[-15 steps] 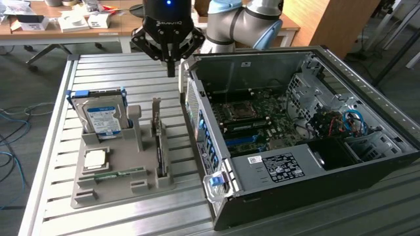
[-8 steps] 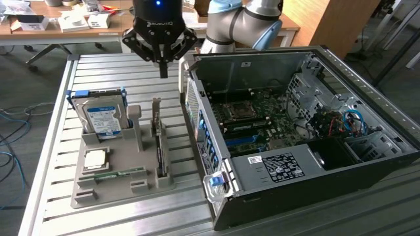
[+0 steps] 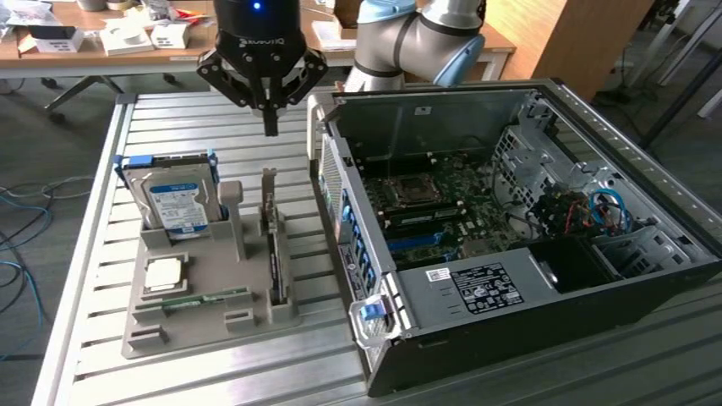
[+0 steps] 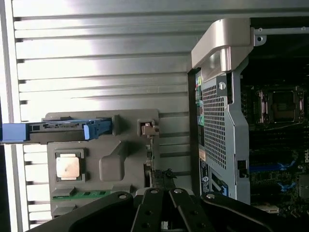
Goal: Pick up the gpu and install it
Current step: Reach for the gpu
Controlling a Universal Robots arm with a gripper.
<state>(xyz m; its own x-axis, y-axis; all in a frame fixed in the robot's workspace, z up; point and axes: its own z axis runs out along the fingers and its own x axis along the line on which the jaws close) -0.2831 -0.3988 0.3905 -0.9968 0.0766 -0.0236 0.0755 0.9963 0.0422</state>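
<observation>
On slatted bench (image 3: 169,127), standing edgewise in grey holder (image 3: 192,326), left of centre: thin dark gpu (image 3: 274,254). Hovering above, tool (image 3: 270,125) pinched together, empty.

Wooden desk (image 3: 101,52) at back being crowded with boxes (image 3: 124,38). Grey floor (image 3: 51,135) being crossed by blue cables (image 3: 20,207) at exterior view's left. Slatted metal table (image 3: 186,127) being lit brightly.

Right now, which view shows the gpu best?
Exterior view: the gpu stands on edge in the grey holder, its full length in sight. The wrist view looks down on its thin top edge, one end hidden by the pincer.
</observation>
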